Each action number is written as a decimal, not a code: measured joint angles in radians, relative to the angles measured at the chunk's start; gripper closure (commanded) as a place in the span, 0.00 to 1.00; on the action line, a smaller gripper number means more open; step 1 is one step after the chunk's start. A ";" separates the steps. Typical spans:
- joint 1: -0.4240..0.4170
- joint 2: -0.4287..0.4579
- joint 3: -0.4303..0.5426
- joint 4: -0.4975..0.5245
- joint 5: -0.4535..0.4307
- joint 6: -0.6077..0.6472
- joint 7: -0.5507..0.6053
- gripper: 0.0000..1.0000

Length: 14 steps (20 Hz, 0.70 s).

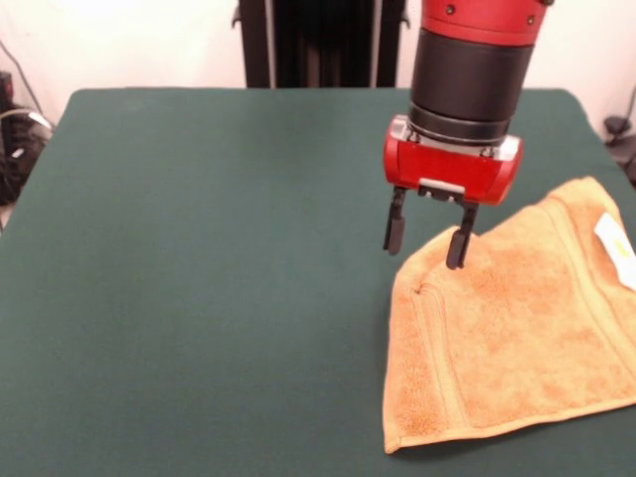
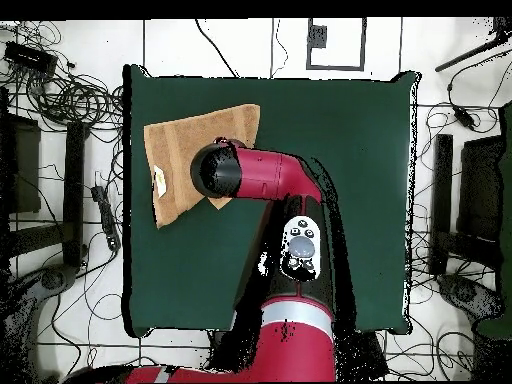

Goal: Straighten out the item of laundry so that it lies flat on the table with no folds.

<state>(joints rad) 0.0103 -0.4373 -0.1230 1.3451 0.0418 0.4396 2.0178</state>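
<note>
Towel (image 1: pixel 517 328) lies at the table's (image 1: pixel 199 248) right front in the front view, folded into a rough four-sided shape, long axis diagonal, right edge cut off. Gripper (image 1: pixel 427 237) spread apart over its top corner; contact unclear.

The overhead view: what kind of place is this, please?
Probably a robotics lab. A red robot arm works over a green-covered table holding an orange towel, and many loose cables cover the floor.

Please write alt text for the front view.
A red and black robot gripper hangs with open fingers at the upper corner of an orange-tan towel, which lies folded on a dark green table.
</note>
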 measured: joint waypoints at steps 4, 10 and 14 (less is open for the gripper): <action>0.000 -0.014 0.000 0.020 0.000 0.000 0.000 0.00; 0.003 -0.041 0.000 0.057 0.000 0.000 0.000 0.00; 0.007 -0.061 0.000 0.078 0.000 0.000 0.000 0.00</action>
<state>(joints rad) 0.0171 -0.4980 -0.1230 1.4228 0.0418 0.4396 2.0178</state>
